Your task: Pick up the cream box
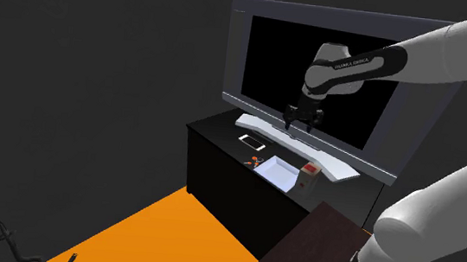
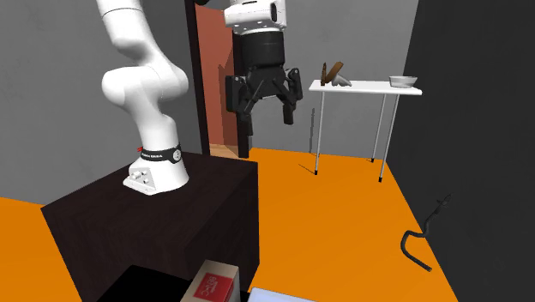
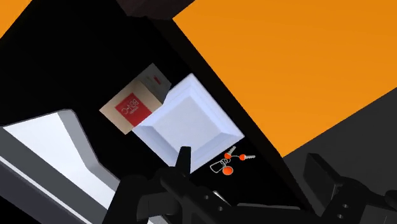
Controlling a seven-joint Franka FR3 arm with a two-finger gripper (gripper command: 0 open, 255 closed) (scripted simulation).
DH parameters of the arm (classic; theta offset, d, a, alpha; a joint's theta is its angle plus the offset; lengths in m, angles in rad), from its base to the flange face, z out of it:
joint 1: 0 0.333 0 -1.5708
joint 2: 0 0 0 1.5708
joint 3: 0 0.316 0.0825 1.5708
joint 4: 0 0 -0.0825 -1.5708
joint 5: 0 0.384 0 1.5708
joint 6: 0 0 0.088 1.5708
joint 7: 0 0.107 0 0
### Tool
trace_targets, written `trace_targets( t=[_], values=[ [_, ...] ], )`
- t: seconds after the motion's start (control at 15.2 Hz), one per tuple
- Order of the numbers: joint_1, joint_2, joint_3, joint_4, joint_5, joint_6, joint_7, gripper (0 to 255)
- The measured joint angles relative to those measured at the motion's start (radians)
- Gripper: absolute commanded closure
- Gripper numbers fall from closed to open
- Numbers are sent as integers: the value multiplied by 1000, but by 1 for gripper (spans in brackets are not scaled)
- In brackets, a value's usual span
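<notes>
The cream box with a red label stands upright on the black cabinet, touching the edge of a white square tray. In the wrist view the box sits beyond the tray, well below the hand. Its red-labelled top shows at the bottom of the second exterior view. My gripper hangs open in the air in front of the TV screen, above and apart from the box. Its fingers stand spread with nothing between them.
A big TV on a white base stands at the cabinet's back. A phone and keys with orange fobs lie near the tray. The dark stand adjoins the cabinet. A white side table stands far off on the orange floor.
</notes>
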Motion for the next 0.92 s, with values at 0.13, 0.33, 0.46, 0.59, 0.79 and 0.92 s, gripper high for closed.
trace_targets(
  t=[0.13, 0.33, 0.46, 0.59, 0.79, 0.92],
  values=[
    [-17, 54, -20, 10, 3, 35, 11, 0],
    [-41, 136, -47, 28, 14, 85, 28, 0],
    [-55, 195, -66, 34, 26, 128, 38, 0],
    [-71, 248, -85, 44, 39, 161, 43, 0],
    [-96, 324, -112, 63, 64, 203, 48, 0],
    [-112, 389, -126, 79, 91, 239, 47, 0]
  ],
)
